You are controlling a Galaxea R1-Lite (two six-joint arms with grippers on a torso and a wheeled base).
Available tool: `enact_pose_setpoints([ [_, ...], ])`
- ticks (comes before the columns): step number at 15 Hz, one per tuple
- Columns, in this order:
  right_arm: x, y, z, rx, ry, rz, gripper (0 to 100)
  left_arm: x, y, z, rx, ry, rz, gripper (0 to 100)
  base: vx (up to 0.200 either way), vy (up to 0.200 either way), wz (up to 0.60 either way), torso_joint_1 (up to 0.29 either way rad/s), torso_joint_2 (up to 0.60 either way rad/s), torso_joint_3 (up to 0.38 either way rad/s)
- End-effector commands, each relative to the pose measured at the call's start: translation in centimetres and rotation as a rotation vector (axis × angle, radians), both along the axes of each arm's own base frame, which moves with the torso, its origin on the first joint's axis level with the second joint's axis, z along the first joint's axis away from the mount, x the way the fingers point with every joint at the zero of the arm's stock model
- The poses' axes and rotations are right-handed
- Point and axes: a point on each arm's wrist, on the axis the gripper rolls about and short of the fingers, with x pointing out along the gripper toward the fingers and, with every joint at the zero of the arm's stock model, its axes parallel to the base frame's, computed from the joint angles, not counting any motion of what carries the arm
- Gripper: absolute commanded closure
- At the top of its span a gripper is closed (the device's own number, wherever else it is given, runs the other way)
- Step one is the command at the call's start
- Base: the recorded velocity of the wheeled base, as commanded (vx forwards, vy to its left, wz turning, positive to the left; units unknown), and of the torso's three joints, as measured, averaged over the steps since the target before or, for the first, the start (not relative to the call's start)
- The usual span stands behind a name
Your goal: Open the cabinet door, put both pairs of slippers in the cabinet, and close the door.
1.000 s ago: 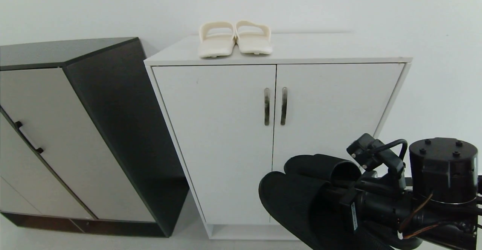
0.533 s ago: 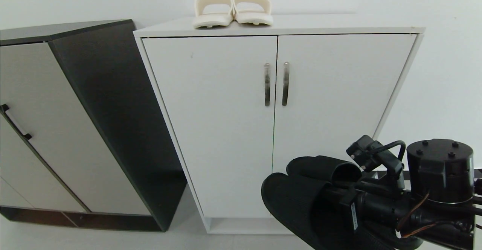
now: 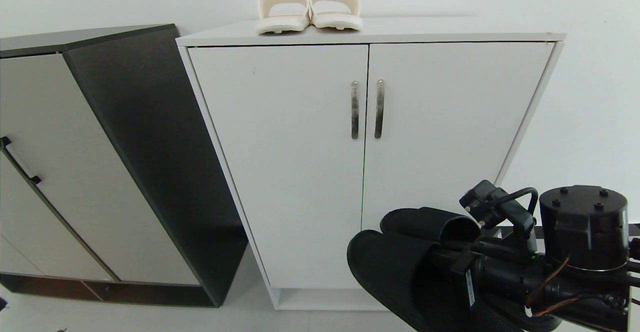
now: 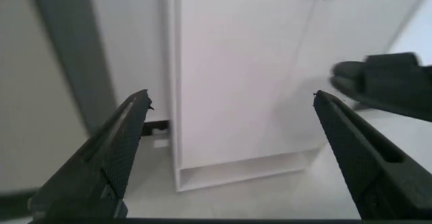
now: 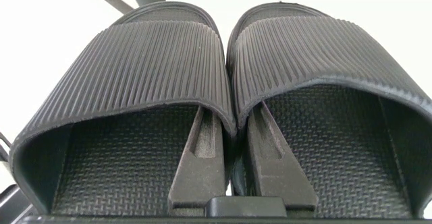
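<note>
A white two-door cabinet (image 3: 300, 172) stands ahead with both doors shut and two metal handles (image 3: 354, 109) at the middle seam. A cream pair of slippers (image 3: 309, 10) rests on its top. My right gripper (image 3: 462, 259) is low at the right, in front of the right door, shut on a black pair of slippers (image 3: 400, 262) held side by side. In the right wrist view the fingers (image 5: 202, 163) pinch the inner walls of the black slippers (image 5: 169, 69). My left gripper (image 4: 233, 129) is open and faces the cabinet's (image 4: 236, 82) lower left corner.
A dark cabinet (image 3: 100, 172) with a pale door stands close to the left of the white one. The white wall is behind, and pale floor (image 3: 150, 319) lies in front.
The whole head view has shifted: the camera dropped, so the cabinet top and cream slippers sit higher in the picture. The right gripper keeps its hold on the black slippers.
</note>
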Motion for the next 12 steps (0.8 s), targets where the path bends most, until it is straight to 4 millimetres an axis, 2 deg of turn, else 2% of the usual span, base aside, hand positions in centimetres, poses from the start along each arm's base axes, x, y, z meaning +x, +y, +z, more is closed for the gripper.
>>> enact_pose_setpoints([
  [1,0.0,0.0,0.0,-0.001,0.001,0.000,100,5.2,-0.4,1.1,-0.002,0.124,-0.131,0,0.000,0.000,0.00,0.000,0.00,0.000],
  [5,0.0,0.0,0.0,0.001,0.000,0.003,100,11.2,-1.5,1.3,0.111,0.134,-0.257,0,0.000,0.000,0.00,0.000,0.00,0.000],
  [7,0.1,0.1,-0.1,0.000,0.004,0.003,100,12.6,-2.6,2.0,0.114,0.110,-0.319,0,0.000,0.000,0.00,0.000,0.00,0.000],
  [10,0.2,0.2,-0.3,-0.005,0.011,0.001,100,14.9,-5.4,4.7,0.111,0.047,-0.442,0,0.000,0.000,0.00,0.000,0.00,0.000],
  [12,0.1,0.1,-0.2,-0.003,0.011,0.001,100,15.7,-7.0,5.4,0.109,0.039,-0.487,0,0.000,0.000,0.00,0.000,0.00,0.000],
])
